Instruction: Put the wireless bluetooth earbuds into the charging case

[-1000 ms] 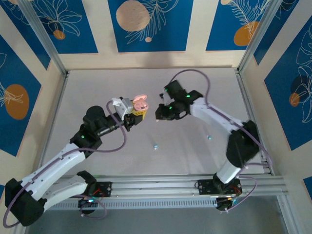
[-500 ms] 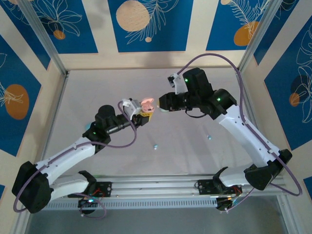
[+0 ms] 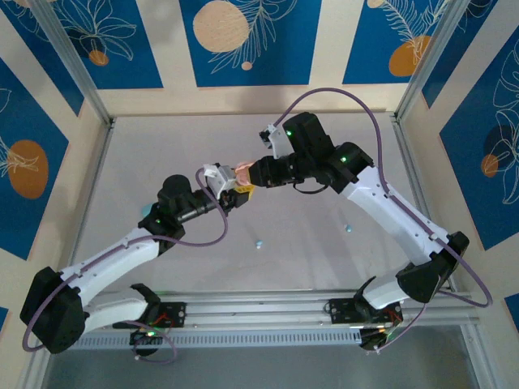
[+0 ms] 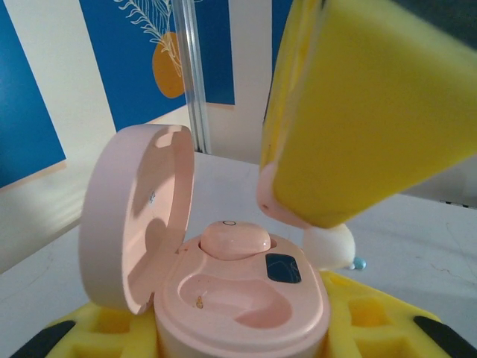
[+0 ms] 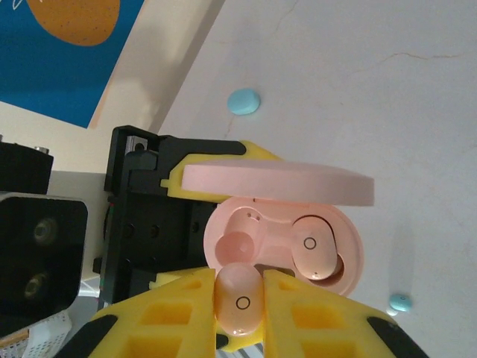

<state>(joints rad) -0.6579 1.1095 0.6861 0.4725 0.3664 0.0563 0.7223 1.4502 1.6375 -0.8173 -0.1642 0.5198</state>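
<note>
The charging case (image 3: 242, 173) is sitting between the fingers of the left claw (image 3: 233, 188), lid standing open. One earbud (image 5: 314, 250) is lying in the case. A second earbud (image 5: 239, 300) is hanging in the right claw (image 3: 258, 172), near the case's empty socket. Two small light-blue pieces (image 3: 259, 242) (image 3: 349, 228) are lying on the table (image 3: 324, 259), nearer the arm bases than the case.

Robot lab cell, aluminium frame (image 3: 268, 306), patterned panels (image 3: 276, 40)

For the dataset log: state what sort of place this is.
Likely a robot test cell: grey tabletop fenced by aluminium framing, blue patterned wall panels around it, left arm and right arm bolted to a rail.
</note>
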